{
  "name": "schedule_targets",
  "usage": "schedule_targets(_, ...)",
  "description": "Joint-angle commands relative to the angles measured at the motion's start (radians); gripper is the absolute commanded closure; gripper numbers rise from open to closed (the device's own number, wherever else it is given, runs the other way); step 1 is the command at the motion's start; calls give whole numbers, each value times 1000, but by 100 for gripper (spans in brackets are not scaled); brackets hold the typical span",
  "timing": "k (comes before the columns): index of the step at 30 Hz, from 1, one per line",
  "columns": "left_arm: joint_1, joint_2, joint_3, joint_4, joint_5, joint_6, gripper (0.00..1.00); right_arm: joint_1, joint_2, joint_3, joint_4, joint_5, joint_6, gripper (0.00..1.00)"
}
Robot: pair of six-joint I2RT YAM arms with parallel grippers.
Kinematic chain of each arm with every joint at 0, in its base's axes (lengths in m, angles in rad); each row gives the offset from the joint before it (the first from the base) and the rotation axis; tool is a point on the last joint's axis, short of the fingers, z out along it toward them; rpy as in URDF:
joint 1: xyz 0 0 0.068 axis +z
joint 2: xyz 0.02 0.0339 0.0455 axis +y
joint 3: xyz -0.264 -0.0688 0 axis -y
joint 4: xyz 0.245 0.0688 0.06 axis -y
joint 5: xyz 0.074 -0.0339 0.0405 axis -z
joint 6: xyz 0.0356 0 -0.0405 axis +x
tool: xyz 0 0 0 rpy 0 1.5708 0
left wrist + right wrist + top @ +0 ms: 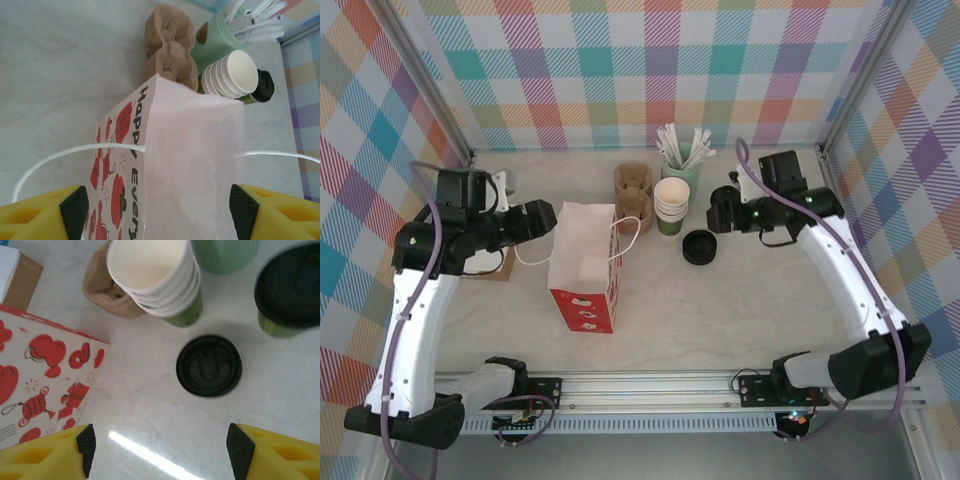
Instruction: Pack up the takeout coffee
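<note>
the left tool (159,212) stands apart astride the paper bag (192,165) reading "happy every"; the right tool (159,452), also apart, hovers above a black lid (209,366) near the takeout coffee (289,290).

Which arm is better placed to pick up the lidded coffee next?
Right. The right gripper hangs open over the table, close to the coffee, near the loose lid. The left gripper is open at the bag, with the cup stack between it and the coffee.
</note>
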Motion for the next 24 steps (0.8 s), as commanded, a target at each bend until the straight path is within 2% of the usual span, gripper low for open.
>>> schedule_targets(1,-7,-60,41,-3,-72,23,21,49,108,155,-61,48,-107,30)
schedule_targets(8,-7,-154,23,22,-168,44,16,149,431,566,-184,84,-217,38)
schedule_targets(14,-7,-193,4,30,-208,50,14,218,695,912,-300,69,-233,42)
schedule_targets(19,-7,-189,7,25,-204,49,14,262,840,1063,-297,77,-263,43)
schedule_targets(24,-7,-184,10,25,-200,44,14,279,933,1141,-279,85,-275,44)
